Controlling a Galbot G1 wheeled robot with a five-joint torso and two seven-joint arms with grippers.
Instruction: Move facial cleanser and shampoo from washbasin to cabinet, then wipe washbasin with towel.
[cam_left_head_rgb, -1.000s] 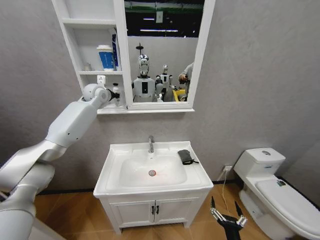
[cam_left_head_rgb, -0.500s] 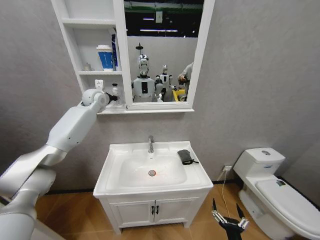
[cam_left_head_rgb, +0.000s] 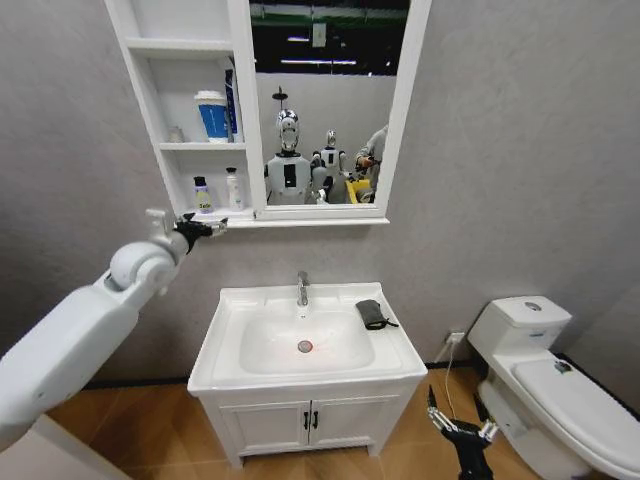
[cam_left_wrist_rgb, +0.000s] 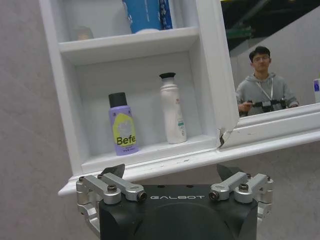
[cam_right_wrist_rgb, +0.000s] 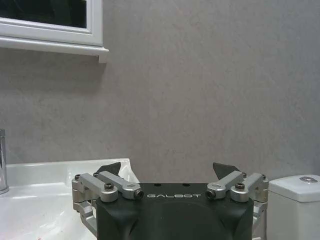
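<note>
Two bottles stand in the lowest compartment of the cabinet (cam_left_head_rgb: 190, 100): a purple one (cam_left_wrist_rgb: 122, 125) with a black cap and, just beside it, a taller white one (cam_left_wrist_rgb: 172, 110), both upright and apart. Below the cabinet, the washbasin (cam_left_head_rgb: 395, 345) sits on the vanity (cam_left_head_rgb: 305, 420), with the towel (cam_left_head_rgb: 370, 313) lying folded on its rim to the right of the tap (cam_left_head_rgb: 302, 288). A toilet (cam_left_head_rgb: 560, 395) stands to the right. The left gripper (cam_left_head_rgb: 200, 229) hangs just in front of the cabinet's bottom ledge, its fingers spread and holding nothing. The right gripper (cam_left_head_rgb: 458, 424) is low, beside the vanity, fingers also spread apart and empty.
</note>
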